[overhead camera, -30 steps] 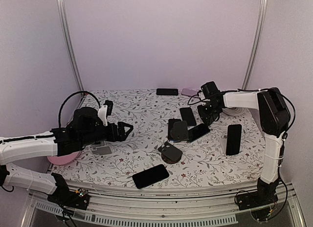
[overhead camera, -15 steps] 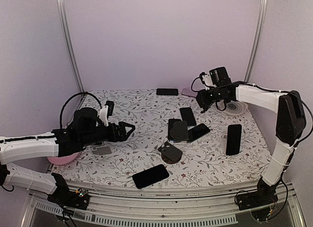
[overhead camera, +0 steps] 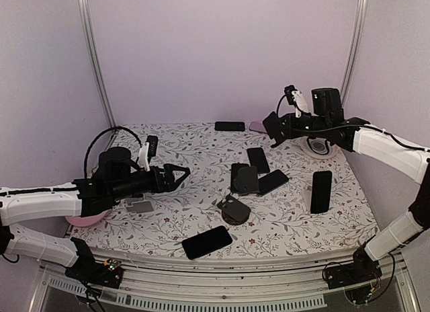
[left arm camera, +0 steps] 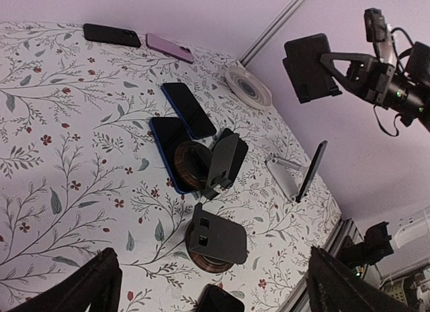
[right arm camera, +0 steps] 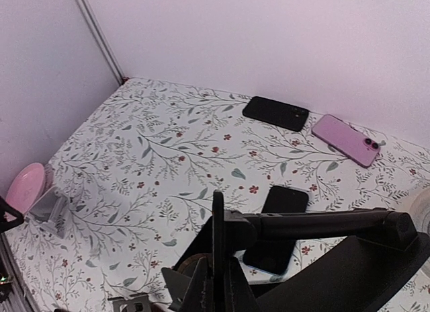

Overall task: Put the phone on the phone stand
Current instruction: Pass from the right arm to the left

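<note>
Crowding the floral table [overhead camera: 168, 231] are phones [overhead camera: 207, 242] and stands [overhead camera: 233, 209]; right end effector [overhead camera: 272, 132] pressed together aloft, left end effector [overhead camera: 183, 173] spread.

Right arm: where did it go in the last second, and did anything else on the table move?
The right claw, shut, rose from low beside the phones to high above them. It picked up a black stand. The left claw, open, edged slightly forward. The phones and other stands stayed put.

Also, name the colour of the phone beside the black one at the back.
Pink phone, right wrist view.
</note>
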Controlling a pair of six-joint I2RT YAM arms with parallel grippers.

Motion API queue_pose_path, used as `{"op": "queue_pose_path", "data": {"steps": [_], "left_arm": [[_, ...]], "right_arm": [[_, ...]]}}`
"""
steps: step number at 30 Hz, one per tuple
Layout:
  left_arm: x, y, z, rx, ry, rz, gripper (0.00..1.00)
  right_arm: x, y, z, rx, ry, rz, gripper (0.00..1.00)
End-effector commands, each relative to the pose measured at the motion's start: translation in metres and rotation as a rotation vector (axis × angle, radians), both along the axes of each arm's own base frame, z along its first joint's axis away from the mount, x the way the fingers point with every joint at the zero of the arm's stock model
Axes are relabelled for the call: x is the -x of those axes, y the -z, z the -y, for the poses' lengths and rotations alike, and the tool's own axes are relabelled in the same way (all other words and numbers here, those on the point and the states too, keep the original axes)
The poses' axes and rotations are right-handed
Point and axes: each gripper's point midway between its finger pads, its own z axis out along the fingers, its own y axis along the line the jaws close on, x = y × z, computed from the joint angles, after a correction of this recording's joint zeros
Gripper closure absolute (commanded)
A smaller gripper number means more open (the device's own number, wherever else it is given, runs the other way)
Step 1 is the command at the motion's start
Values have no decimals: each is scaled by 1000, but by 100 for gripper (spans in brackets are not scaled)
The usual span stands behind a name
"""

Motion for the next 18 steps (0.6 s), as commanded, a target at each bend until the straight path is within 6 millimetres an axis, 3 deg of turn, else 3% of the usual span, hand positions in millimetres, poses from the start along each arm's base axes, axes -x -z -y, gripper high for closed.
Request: {"op": "queue_pose_path", "data": {"steps": [1, 10, 18], "left_arm": [[8, -14, 11, 86, 50, 15, 4], [10, -39, 17, 239, 65, -1, 6], [11, -53, 27, 402, 111, -74, 15]], "right_arm": [[48, -54, -28, -207, -208, 110, 97], [149, -101, -65, -473, -621, 202, 97], [213, -113, -90, -634, -887, 223, 97]]}}
